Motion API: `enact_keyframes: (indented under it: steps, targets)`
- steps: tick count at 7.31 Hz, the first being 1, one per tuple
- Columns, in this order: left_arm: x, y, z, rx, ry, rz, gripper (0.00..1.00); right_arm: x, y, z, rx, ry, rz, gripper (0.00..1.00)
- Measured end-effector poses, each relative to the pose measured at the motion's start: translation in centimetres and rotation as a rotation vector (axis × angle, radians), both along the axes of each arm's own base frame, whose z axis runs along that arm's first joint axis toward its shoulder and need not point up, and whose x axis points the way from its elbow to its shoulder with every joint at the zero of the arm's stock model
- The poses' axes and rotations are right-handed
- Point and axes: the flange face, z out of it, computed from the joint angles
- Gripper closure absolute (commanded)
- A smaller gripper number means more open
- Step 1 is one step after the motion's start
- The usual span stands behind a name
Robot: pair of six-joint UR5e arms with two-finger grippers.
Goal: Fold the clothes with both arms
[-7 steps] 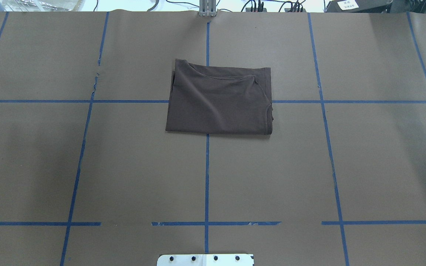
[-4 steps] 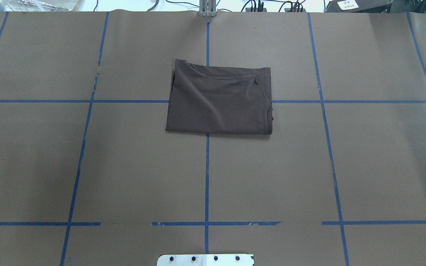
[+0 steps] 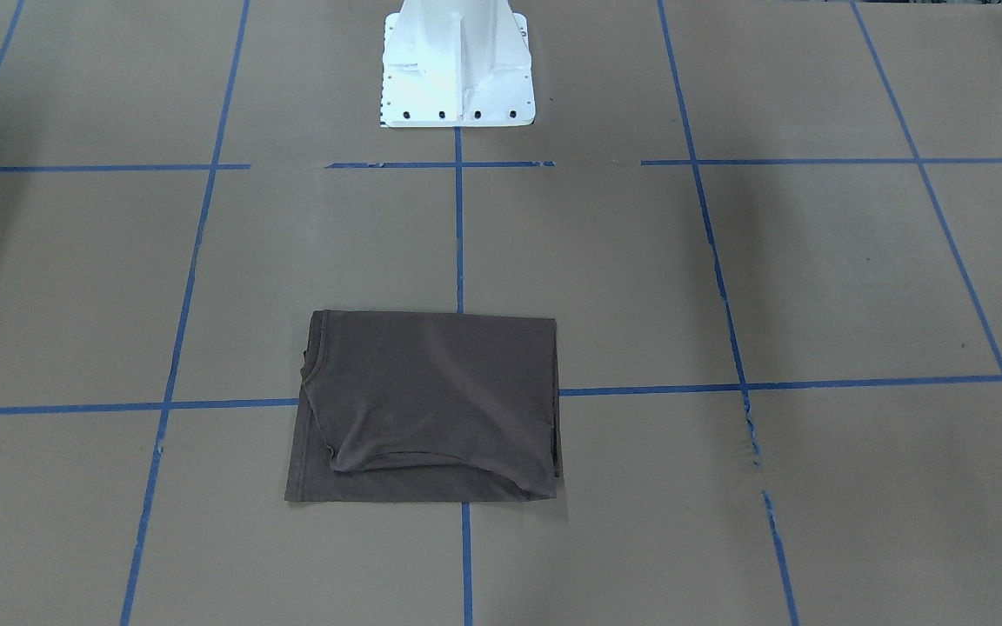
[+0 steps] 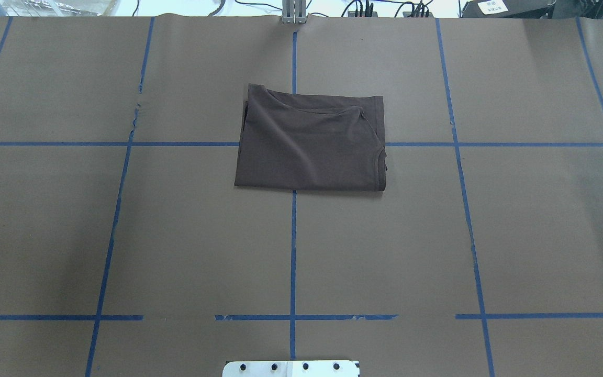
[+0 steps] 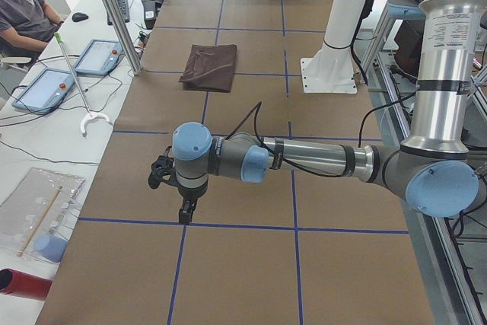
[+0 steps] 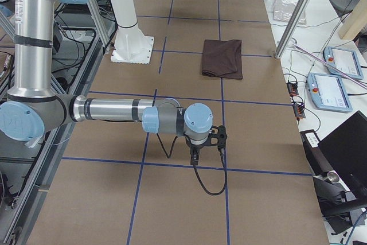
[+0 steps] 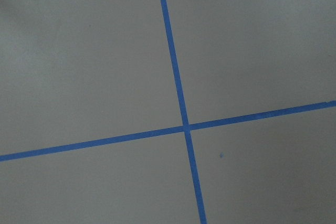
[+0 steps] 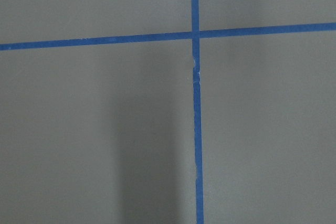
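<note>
Brown paper table cover [image 7: 79,61] fills the view, flat and plain. Two blue tape lines cross on it: one [image 7: 172,61] runs top to bottom, leaning slightly, and the other [image 7: 89,145] runs left to right, rising toward the right. The crossing [image 7: 186,127] sits right of centre. Tiny blue speck [image 7: 221,155] near it, lower right.

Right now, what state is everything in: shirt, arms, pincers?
T-shirt: folded into a rectangle, flat, untouched.
Left arm: stretched out, far from the T-shirt.
Right arm: stretched out, far from the T-shirt.
Left pincer: points down; open or shut, cannot tell.
Right pincer: points down; open or shut, cannot tell.
</note>
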Motion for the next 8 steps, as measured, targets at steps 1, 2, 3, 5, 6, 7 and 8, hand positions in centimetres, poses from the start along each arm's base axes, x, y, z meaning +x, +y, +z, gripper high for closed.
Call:
enact_keyframes:
  steps: [1,2,3,5,6,7,8]
  targets:
    - [-0.2,0.5,1.3,-0.020,-0.032,-0.004,0.00,0.2,0.4,0.2,-0.005,0.004,0.005,0.00]
    - [-0.5,0.7,2.2,-0.031,-0.072,-0.008,0.00,0.6,0.7,0.3,-0.004,0.015,0.011,0.00]
    - [-0.7,0.8,2.8,-0.038,-0.107,-0.012,0.00,1.0,0.7,-0.3,0.010,0.043,0.016,0.00]
    - [-0.8,0.8,3.4,-0.042,-0.126,-0.013,0.00,1.2,-1.2,-3.3,0.033,0.091,0.013,0.00]
    - [-0.9,0.7,3.2,-0.038,-0.127,-0.013,0.00,1.2,-2.6,-4.8,0.022,0.093,0.011,0.00]
    - [-0.8,0.5,3.1,-0.031,-0.127,-0.007,0.00,1.2,-3.2,-5.6,0.013,0.086,0.011,0.00]
    - [-0.8,0.3,3.0,-0.012,-0.131,0.019,0.00,1.2,-3.6,-5.9,0.010,0.080,0.011,0.00]
